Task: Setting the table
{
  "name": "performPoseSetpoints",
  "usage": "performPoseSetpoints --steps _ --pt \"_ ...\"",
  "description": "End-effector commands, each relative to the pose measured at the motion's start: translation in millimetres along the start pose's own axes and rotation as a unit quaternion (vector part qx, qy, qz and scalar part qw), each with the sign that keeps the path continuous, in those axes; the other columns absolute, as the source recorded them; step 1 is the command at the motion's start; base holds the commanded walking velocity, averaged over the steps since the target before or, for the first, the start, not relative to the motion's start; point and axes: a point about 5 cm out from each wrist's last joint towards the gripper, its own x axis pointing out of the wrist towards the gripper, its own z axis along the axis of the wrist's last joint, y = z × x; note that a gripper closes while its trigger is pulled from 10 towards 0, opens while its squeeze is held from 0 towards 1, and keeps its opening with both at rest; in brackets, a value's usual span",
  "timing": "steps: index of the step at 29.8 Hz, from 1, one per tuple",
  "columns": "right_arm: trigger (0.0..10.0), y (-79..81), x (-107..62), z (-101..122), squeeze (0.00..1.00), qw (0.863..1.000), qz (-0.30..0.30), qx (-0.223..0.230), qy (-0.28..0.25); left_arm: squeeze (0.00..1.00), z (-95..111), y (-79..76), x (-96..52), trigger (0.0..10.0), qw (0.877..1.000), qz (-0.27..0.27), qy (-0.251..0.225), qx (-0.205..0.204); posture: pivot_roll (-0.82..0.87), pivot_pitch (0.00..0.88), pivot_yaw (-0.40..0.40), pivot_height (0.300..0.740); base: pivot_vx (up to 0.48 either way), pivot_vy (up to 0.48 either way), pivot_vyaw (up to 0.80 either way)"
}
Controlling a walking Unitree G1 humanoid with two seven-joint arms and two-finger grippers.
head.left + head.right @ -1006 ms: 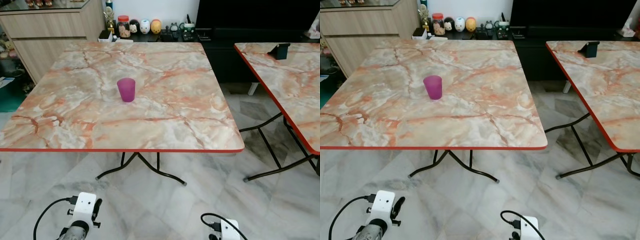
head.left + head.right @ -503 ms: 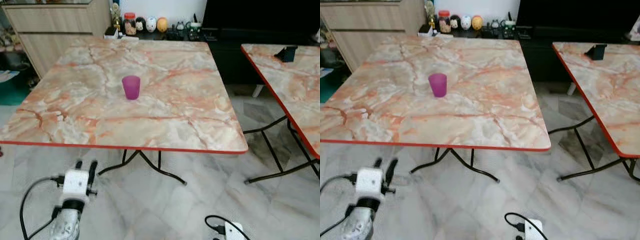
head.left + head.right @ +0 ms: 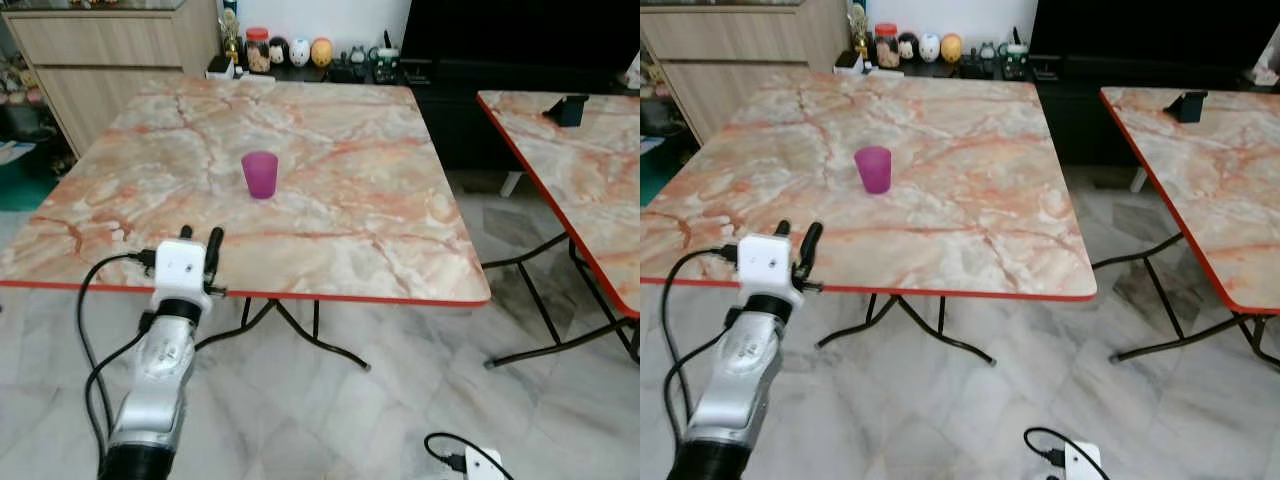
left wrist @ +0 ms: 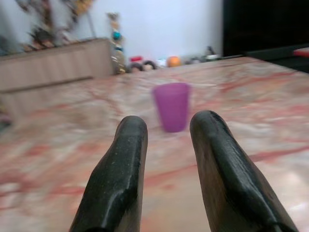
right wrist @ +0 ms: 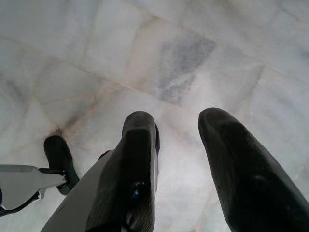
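Left wrist view: the left gripper [image 4: 166,159] is pointing along the tabletop at the translucent purple plastic cup [image 4: 172,106], its two black fingers [image 4: 120,174] parted with nothing between them.
Cup position: the cup is standing upright near the middle of the square marble-patterned folding table with a red edge [image 3: 330,297], well apart from the gripper, which is hovering at the table's near edge.
Cup contents: nothing is showing inside through the tinted wall; it is probably empty, though the opening is not facing any camera.
Right gripper [image 5: 176,159]: it is hanging idle over the grey marble floor tiles [image 5: 183,58], fingers apart and empty.
Risk, tipping: a light cup is likely to topple if one finger is striking its wall before the other.
Risk, reach: the arm may be stretching too far from here, so the wrist could be clipping the table edge.
Risk, cable: the black wrist cable [image 3: 88,320] is looping near the edge and could be snagging.
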Motion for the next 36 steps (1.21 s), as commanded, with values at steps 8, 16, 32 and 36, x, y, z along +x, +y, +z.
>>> performPoseSetpoints --steps 8,16,32,36 --pt "10.0 7.2 -0.2 -1 0.0 1.0 0.004 0.0 -0.005 0.0 5 -19.1 12.1 10.0 0.998 -0.032 0.012 -0.057 0.07 0.0 -0.03 0.731 0.0 0.0 0.0" --pt "10.0 1.1 -0.4 0 0.0 1.0 0.004 -0.003 -0.008 0.0 2 -15.3 7.6 10.0 0.998 -0.029 0.015 -0.057 0.07 0.0 -0.035 0.731 0.181 0.0 0.0" --pt "10.0 -2.4 -1.3 -4 0.0 1.0 0.003 -0.004 -0.002 0.0 0 -10.7 7.3 10.0 0.997 -0.022 0.025 -0.068 0.08 0.0 -0.032 0.731 0.018 0.0 0.0" --pt "10.0 8.0 0.2 0 0.0 1.0 0.009 -0.006 -0.004 0.0 3 -8.5 9.7 10.0 0.997 -0.014 0.016 -0.067 0.07 0.0 -0.029 0.731 0.0 0.0 0.0"
